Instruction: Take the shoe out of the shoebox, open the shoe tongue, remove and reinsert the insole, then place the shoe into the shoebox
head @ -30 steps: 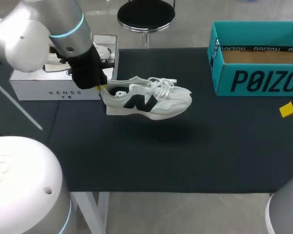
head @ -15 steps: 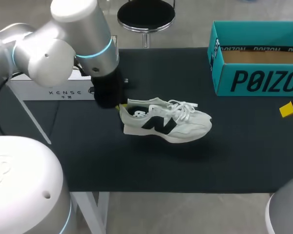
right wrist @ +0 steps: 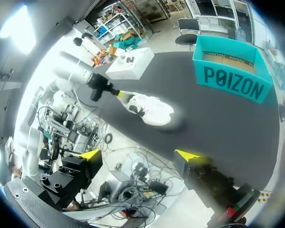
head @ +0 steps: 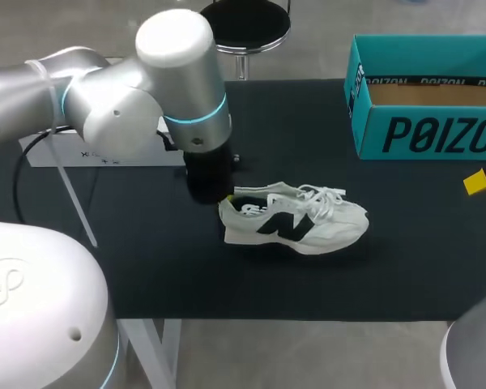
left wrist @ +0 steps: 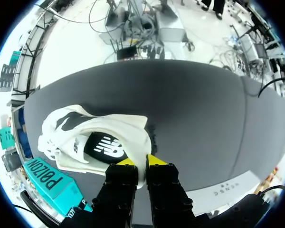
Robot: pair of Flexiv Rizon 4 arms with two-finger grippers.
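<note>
A white sneaker (head: 296, 223) with a black logo lies low over the black mat (head: 251, 284), toe to the right. My left gripper (head: 228, 199) is shut on its heel collar. From the left wrist, the yellow tips of that gripper (left wrist: 141, 163) pinch the rim of the heel of the sneaker (left wrist: 99, 137) from both sides. The white shoebox (head: 105, 151) stands at the back left, mostly hidden behind my left arm. My right gripper (right wrist: 138, 155) hangs open and empty, high and off the right side, far from the sneaker (right wrist: 152, 108).
A teal open box (head: 425, 105) stands at the back right corner of the mat. One yellow fingertip (head: 476, 182) of my right gripper shows at the right edge. The teal box (right wrist: 232, 76) and white shoebox (right wrist: 130, 64) also show from the right wrist.
My left arm has carried the sneaker from beside the white shoebox rightward and toward the front, lowering it onto or just above the mat. The right arm has not moved.
</note>
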